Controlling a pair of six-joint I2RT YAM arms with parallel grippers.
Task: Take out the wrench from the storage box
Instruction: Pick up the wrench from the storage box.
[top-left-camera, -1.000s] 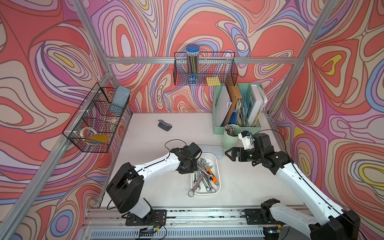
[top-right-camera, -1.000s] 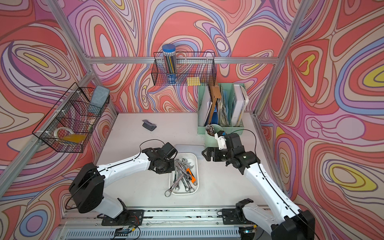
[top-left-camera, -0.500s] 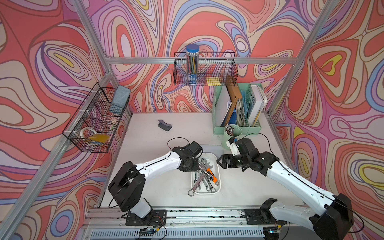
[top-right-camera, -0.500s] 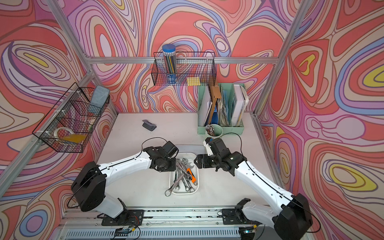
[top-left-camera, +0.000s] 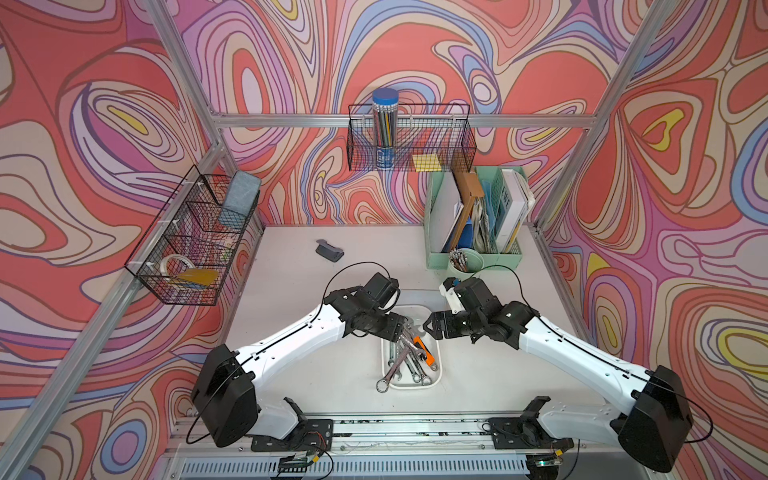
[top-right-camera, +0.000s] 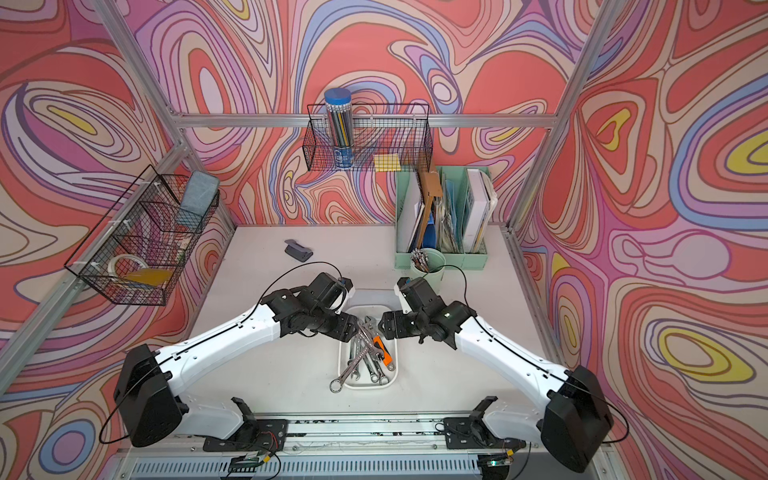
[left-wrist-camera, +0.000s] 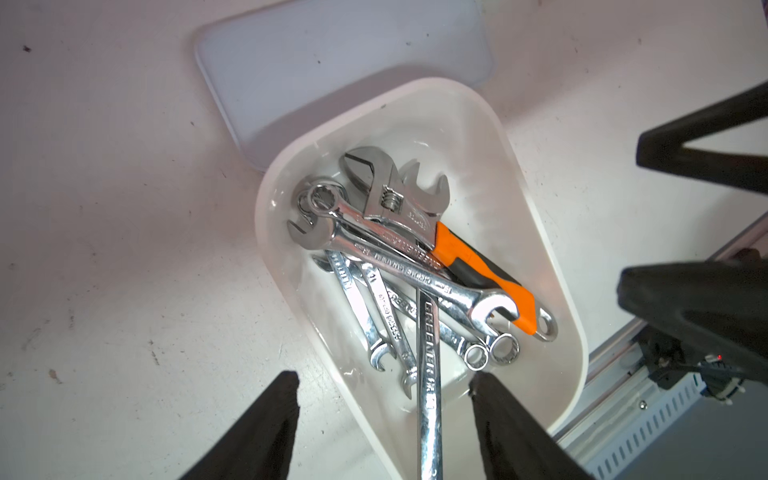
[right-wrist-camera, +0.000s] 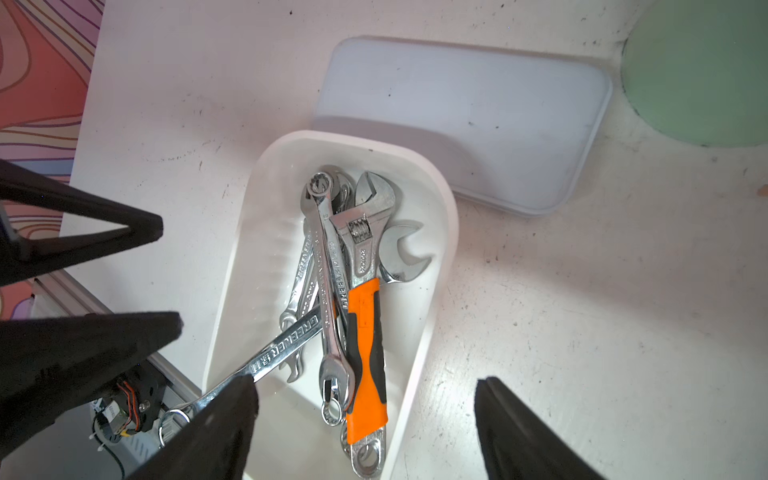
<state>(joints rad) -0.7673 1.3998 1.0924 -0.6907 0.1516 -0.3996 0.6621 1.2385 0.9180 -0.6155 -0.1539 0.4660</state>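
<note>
Wrenches (left-wrist-camera: 399, 266) are pictured heaped in the storage box (left-wrist-camera: 540, 232), a shallow white tray set directly beneath both pincers. One long wrench (left-wrist-camera: 428, 353) is propped on the heap. Its shank is run out over the box rim and passed between the fingers (left-wrist-camera: 266, 424) of the left pincer (left-wrist-camera: 384, 380), which are spread wide and closed on nothing; no contact with the shank is seen. That spread is judged to suit a grip across this shank, the one raised above the rim.

The right pincer (right-wrist-camera: 365, 384) is likewise held wide open and empty. It is poised over the same box from the opposite side, almost tip to tip with its partner. Under the right pincer an orange-handled adjustable wrench (right-wrist-camera: 365, 311) is laid along the box. A shorter combination wrench (left-wrist-camera: 415, 273) is crossed over the long one, so a pull is expected to drag the heap. The narrow walls and the closeness of the two pincers are judged the main hindrances.

Just beyond both pincers a flat pale grey-blue case (right-wrist-camera: 457, 124) is set against the far end of the box; whether they touch cannot be told. Farther beyond the right pincer a mint-green cup (top-left-camera: 469, 266) of pens and a mint-green file holder (top-left-camera: 505, 259) are stood. Well beyond the left pincer a small dark grey object (top-left-camera: 329, 251) is seen on the table (top-left-camera: 291, 316).
</note>
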